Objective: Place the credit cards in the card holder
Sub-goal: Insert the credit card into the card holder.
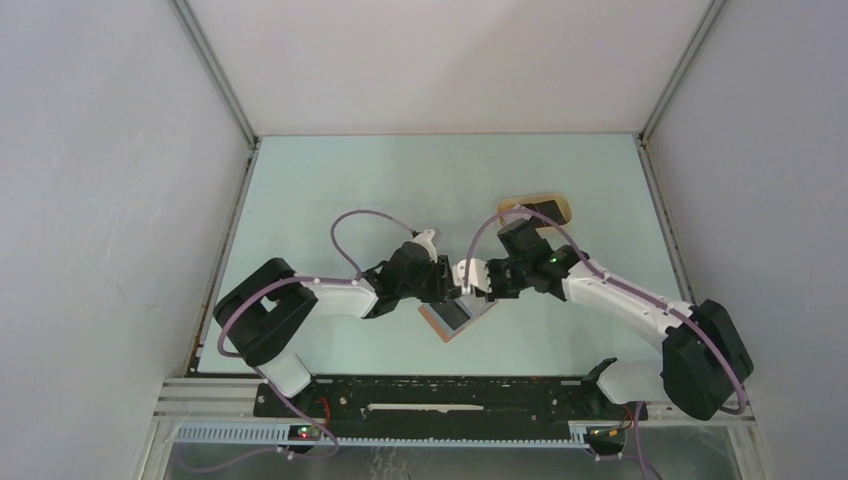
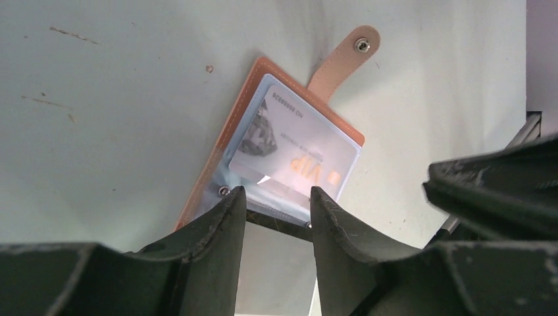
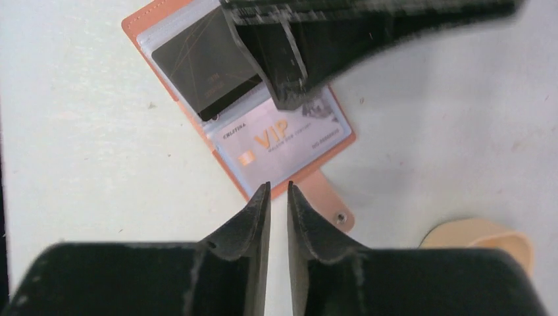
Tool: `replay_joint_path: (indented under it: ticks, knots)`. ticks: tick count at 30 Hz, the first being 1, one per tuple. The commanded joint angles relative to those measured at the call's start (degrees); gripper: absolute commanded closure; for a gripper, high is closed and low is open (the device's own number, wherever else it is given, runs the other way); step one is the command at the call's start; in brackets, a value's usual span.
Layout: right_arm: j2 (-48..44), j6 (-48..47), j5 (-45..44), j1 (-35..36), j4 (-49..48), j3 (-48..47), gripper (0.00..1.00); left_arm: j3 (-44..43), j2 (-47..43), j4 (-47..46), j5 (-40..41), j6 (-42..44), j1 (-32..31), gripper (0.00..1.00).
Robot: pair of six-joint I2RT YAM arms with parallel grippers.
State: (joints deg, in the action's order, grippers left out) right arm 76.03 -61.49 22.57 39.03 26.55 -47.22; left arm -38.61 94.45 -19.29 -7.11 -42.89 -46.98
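Two credit cards (image 3: pixel 197 72) in one open card holder (image 3: pixel 135 23).

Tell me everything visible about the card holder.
The card holder lies open and flat on the table. Its cover looks like orange-brown leather with stitched edges; a strap with a metal snap sticks out from one side. Inside are clear plastic sleeves: one holds a pale VIP card, the next shows a dark card. The left gripper stands open over the holder's edge; contact cannot be confirmed. The right gripper hovers by the strap side, holding nothing.
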Motion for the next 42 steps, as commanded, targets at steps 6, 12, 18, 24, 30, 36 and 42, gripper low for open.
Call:
replay_joint_path:
  ticks: [6, 12, 18, 24, 30, 36, 42]
  knots:
    - [-2.10, 20.80, 26.49, -12.80, 6.82, -5.69, 0.41, 6.73, -9.29, -10.38, 1.47, 3.81, -0.11, 0.55]
    - [7.86, 38.70, 32.50, -18.37, 5.29, -9.20, 0.41, 14.27, -20.70, -17.01, 5.55, 7.00, -0.52, 0.55]
    - [15.26, 46.40, 27.96, -18.97, 3.70, -11.44, 0.41, 20.30, -28.56, -22.36, 9.25, 7.17, -1.01, 0.50]
    - [21.17, 47.08, 27.45, -19.18, 5.89, -14.60, 0.42, 23.84, -21.47, -34.32, 3.04, -0.38, -1.00, 0.51]
    - [25.85, 48.18, 26.43, -20.77, 7.14, -16.24, 0.44, 22.72, -6.67, -46.86, -0.29, -8.71, -1.60, 0.68]
    - [29.56, 47.48, 26.72, -20.60, 9.30, -17.67, 0.47, 18.55, -1.98, -39.49, 1.57, -10.05, -2.32, 0.77]
    - [32.87, 47.17, 25.55, -20.44, 10.58, -18.93, 0.49, 14.00, -2.08, -25.61, 5.73, -8.48, -3.82, 0.78]
